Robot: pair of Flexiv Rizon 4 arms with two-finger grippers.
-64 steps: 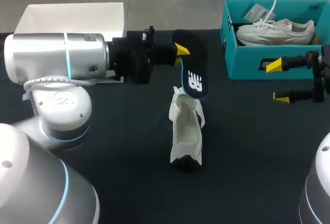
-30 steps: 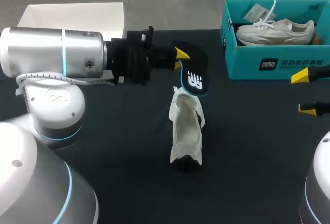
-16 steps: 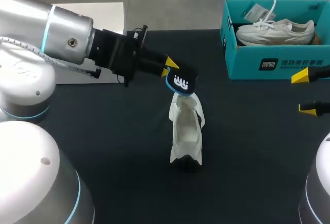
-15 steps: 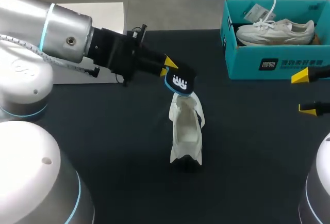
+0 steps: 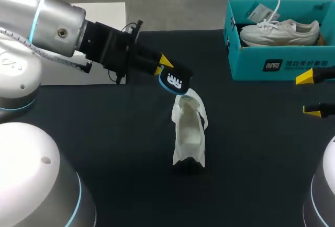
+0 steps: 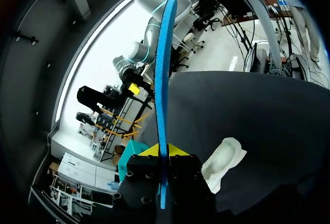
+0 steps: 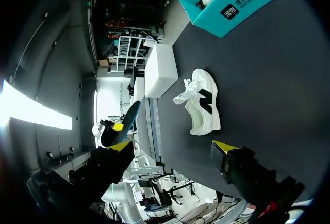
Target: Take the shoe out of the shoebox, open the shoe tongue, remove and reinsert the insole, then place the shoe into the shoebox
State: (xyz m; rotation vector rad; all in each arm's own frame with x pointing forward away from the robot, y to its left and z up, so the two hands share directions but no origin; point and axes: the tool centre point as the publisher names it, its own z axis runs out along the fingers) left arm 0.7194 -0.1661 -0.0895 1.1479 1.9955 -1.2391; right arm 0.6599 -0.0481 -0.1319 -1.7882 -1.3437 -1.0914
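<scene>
White shoe (image 5: 189, 133) on black table (image 5: 261, 180), well apart from every edge. Right of shoe, right gripper (image 5: 309, 94) spread wide, holding nothing, by table's side edge. Just beyond shoe, insole (image 5: 174, 80) clamped in left gripper (image 5: 162, 66), held in the air, clear of shoe. Far right of shoe, teal shoebox (image 5: 251, 62) at far edge, second shoe (image 5: 280, 32) inside.

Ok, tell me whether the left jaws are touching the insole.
Touching. The left wrist view shows the insole edge-on, pinched between the left jaws from both sides.
</scene>
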